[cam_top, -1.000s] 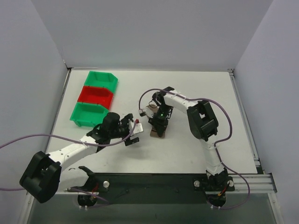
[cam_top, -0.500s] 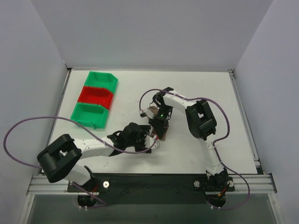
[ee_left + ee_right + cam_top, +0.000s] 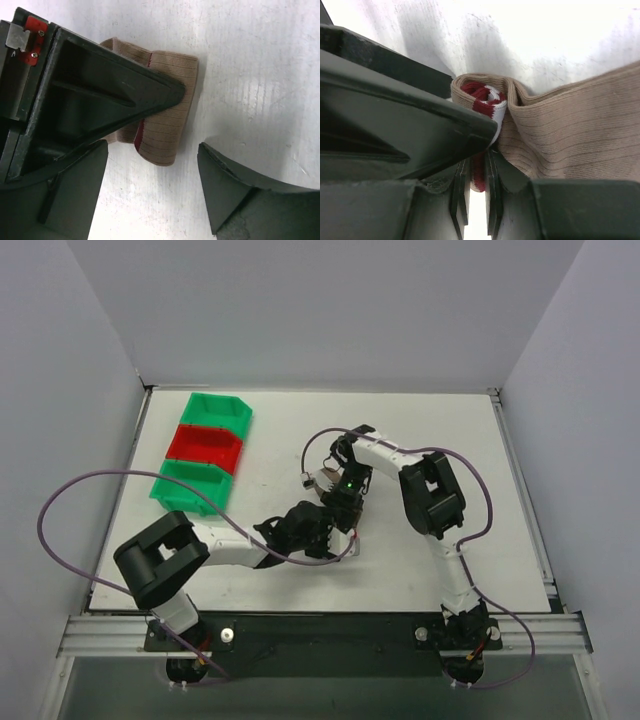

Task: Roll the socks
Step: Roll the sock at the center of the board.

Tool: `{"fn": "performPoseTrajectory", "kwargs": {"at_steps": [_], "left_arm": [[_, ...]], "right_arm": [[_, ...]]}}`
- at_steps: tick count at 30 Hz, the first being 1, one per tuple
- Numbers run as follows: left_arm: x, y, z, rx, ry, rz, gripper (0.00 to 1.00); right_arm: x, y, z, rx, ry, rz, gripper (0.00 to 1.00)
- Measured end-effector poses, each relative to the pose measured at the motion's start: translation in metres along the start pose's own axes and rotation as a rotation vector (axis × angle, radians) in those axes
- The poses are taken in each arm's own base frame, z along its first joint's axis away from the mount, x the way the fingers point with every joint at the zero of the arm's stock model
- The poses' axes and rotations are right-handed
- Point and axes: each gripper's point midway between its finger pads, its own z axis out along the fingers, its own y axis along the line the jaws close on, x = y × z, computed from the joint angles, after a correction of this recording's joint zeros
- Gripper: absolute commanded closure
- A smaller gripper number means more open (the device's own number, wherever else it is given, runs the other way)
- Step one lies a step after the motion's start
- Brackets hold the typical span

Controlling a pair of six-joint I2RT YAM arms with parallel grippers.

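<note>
Sock (image 3: 170,125) on worktop (image 3: 260,60), frame centre: right jaws closed tight on its rolled maroon cuff; left jaws wide apart, flanking its lower end, gripping nothing.

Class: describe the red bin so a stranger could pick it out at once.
On the white table, look far left, where three small bins stand in a row. The red bin is the middle one, between the far green bin and the near green bin.

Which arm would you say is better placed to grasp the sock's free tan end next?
Left: the left gripper is open astride the sock at its rolled end, while the right gripper is shut on the rolled maroon cuff.
</note>
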Motion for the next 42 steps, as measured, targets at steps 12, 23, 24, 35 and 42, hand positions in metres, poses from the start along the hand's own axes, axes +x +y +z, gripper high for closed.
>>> {"fn": "performPoseTrajectory", "kwargs": {"at_steps": [12,23,24,35,42], "left_arm": [[0.0,-0.006,0.016,0.025,0.031,0.047,0.71],[0.001,-0.007,0.02,0.028,0.07,0.086,0.95],[0.001,-0.007,0.02,0.028,0.071,0.086,0.97],[0.003,-0.008,0.019,0.027,0.092,0.095,1.0],[0.003,-0.007,0.018,0.042,0.114,0.085,1.0]], "right_arm": [[0.0,0.0,-0.001,0.0,-0.001,0.001,1.0],[0.002,0.0,0.0,-0.003,0.005,0.006,0.95],[0.002,0.0,0.0,-0.003,0.005,0.006,0.9],[0.001,-0.005,-0.009,0.001,-0.011,0.032,0.46],[0.0,-0.009,-0.018,0.012,-0.037,0.06,0.36]]}}
